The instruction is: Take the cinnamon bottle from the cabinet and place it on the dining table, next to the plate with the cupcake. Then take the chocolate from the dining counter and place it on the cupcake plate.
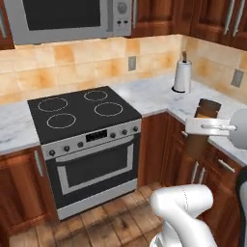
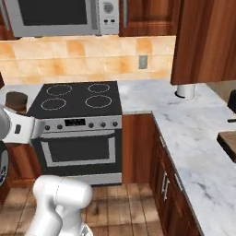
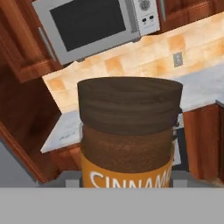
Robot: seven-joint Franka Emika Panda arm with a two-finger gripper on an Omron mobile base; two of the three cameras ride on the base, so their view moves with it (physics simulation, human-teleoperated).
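Bottle (image 1: 202,126) in my gripper (image 1: 205,127) hangs in open air over the floor (image 1: 111,217), nothing touching it. Stove (image 1: 84,113) ahead on the left, its top bare, room to pass above. Microwave (image 1: 67,19) caps that gap from above. Counter (image 2: 193,133) on the right is mostly bare; paper towel roll (image 1: 183,75) stands in the corner, dark board (image 2: 229,144) at the right edge. Wall cabinet (image 2: 205,39) hangs low over the corner.

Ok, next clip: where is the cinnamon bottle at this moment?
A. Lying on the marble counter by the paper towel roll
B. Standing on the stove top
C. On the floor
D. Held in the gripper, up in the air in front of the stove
D: the cinnamon bottle sits upright between the fingers of the gripper, off every surface, with the stove behind it.
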